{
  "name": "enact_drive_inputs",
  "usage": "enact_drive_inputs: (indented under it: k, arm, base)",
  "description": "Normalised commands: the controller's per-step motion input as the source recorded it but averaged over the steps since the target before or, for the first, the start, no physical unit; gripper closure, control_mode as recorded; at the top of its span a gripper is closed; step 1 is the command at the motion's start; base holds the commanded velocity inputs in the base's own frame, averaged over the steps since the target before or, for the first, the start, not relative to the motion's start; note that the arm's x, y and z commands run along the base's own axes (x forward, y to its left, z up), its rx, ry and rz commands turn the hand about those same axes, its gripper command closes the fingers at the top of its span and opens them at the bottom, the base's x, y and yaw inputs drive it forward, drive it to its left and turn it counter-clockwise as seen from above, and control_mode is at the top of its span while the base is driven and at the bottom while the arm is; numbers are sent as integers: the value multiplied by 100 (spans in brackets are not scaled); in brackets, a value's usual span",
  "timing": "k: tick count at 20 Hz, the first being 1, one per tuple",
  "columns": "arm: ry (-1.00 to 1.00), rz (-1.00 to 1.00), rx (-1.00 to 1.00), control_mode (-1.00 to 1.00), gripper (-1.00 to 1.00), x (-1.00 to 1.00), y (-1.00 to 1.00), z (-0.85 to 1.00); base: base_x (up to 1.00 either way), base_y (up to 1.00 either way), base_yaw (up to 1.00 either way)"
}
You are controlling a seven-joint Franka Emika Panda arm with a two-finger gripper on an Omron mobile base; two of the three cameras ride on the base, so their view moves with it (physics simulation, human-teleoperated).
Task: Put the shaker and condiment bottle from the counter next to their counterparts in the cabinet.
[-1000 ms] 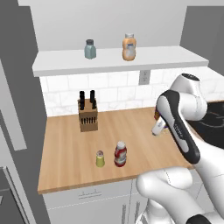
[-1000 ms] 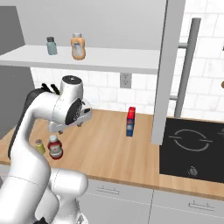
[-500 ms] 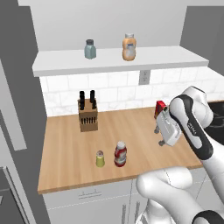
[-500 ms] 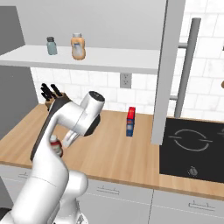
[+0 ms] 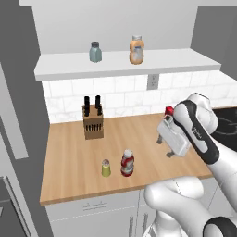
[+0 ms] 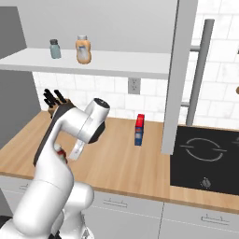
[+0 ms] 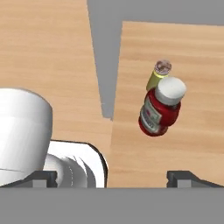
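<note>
On the counter (image 5: 69, 152), the shaker (image 5: 106, 167) is seen standing upright just beside the condiment bottle (image 5: 127, 162), both near the front edge. Further right, above and apart, the gripper (image 5: 163, 146) is held with jaws spread wide and empty.

You see a light wooden surface (image 5: 69, 152) with white drawer fronts. On it stand a yellow-green shaker (image 5: 106, 168) with a silver-grey cap and a red bottle (image 5: 127, 163) with a white label and white cap. The knife block (image 5: 93, 124) is brown with black handles. On the white shelf (image 5: 125, 67) sit a blue-grey shaker (image 5: 95, 52) with a dark cap and a pale orange bottle (image 5: 136, 50), white-capped.
</note>
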Motion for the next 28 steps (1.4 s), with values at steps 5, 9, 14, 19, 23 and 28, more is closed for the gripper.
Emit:
enact_drive_inputs:
  k: [5,9,14,19,23,28]
  arm:
    - [-2,9,8,-100,-100,5,34,-13]
    - [-3,7,8,-100,-100,5,33,-57]
    - [-2,5,7,-100,-100,30,18,-30]
    - [0,1,11,-100,-100,45,7,-2]
    - [0,1,2,-100,-100,41,14,-23]
    - [0,0,3,-100,-100,23,12,-26]
  base:
    - [0,0,0]
    - [0,0,0]
    - [0,0,0]
    - [0,0,0]
    - [0,0,0]
    - [0,0,0]
